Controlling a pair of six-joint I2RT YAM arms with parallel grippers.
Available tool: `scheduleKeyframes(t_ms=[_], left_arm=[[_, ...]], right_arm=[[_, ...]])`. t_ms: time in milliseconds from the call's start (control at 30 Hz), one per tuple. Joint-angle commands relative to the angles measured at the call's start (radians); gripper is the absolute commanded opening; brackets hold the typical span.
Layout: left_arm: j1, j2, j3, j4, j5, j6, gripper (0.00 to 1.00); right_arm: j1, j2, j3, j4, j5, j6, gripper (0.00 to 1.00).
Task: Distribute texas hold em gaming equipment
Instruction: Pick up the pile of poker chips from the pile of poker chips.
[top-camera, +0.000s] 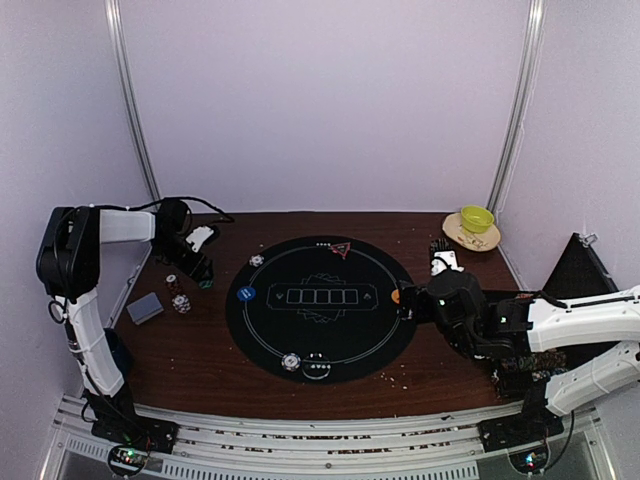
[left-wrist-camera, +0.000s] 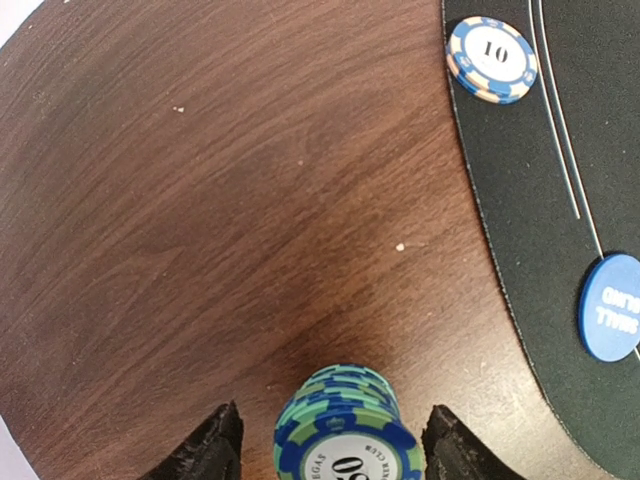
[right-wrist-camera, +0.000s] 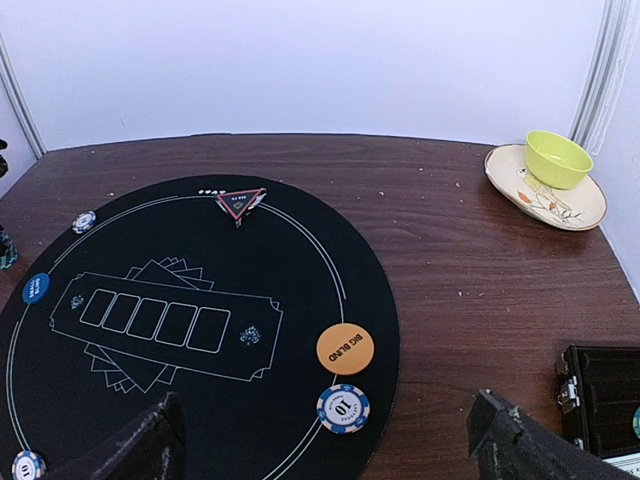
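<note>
Left claw (left-wrist-camera: 332, 425) straddles the blue-green chip stack (left-wrist-camera: 348, 455) on bare wood, left of the mat (left-wrist-camera: 560, 200). Jaws slack, slim gaps either side, nothing gripped. Right claw (right-wrist-camera: 325, 410) spread wide and empty over the orange button (right-wrist-camera: 345, 349) and ten chip (right-wrist-camera: 343, 408) at the mat's right edge.

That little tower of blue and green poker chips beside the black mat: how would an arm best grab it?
Probably by its round striped edge, low on the chip stack, coming down from above with one finger on each side. It stands upright on the table with free space around it. The left gripper straddles it, jaws not yet touching.
</note>
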Motion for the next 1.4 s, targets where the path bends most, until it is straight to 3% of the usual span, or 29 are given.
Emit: scheduleKeyframes(t_ms=[0, 900, 1167, 1367], left_arm=[[-0.005, -0.026, -0.016, 0.046, -0.008, -0.009, 0.63], [-0.010, -0.062, -0.041, 0.054, -0.017, -0.008, 0.52], [-0.011, -0.068, -0.039, 0.055, -0.025, -0.010, 0.40], [-0.016, -0.085, -0.045, 0.059, -0.039, -0.010, 0.39]], right_arm=[[0.007, 0.003, 0.026, -0.012, 0.028, -0.006, 1.00], [0.014, 0.004, 0.028, -0.014, 0.040, -0.009, 1.00], [0.015, 0.008, 0.030, -0.012, 0.043, -0.010, 1.00], [0.015, 0.008, 0.031, -0.013, 0.044, -0.009, 1.00]])
